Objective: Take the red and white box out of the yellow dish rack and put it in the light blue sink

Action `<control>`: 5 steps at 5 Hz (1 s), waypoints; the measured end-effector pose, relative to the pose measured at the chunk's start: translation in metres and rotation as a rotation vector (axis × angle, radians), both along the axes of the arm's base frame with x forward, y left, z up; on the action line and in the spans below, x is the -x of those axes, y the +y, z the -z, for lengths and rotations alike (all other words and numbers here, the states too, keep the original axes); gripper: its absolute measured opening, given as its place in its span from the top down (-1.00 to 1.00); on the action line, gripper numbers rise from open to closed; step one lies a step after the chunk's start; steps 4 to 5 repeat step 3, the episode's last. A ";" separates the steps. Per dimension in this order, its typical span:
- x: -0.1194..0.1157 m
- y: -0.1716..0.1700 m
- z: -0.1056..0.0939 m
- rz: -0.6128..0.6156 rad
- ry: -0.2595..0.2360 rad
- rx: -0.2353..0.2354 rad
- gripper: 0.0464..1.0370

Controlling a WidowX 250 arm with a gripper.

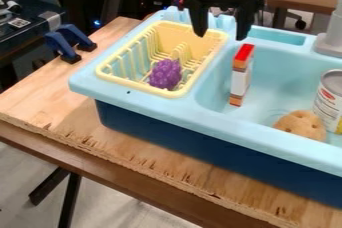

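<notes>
I have the gripper [221,33] hanging fingers-down at the top of my view, released, its fingers spread apart. Nearest is the box [241,78], in the sink [277,84] below it; the grapes [165,74] lie in the rack [133,85], lower left in my view.
</notes>
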State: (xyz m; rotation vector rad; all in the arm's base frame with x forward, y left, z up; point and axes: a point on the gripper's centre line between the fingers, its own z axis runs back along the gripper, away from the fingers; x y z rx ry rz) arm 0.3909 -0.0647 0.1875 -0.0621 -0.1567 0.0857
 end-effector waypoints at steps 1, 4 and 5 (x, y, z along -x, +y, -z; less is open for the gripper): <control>0.016 -0.018 -0.006 0.069 0.049 -0.147 -0.93; 0.017 -0.017 -0.006 0.065 0.054 -0.154 -0.93; 0.017 -0.017 -0.006 0.065 0.054 -0.154 -0.93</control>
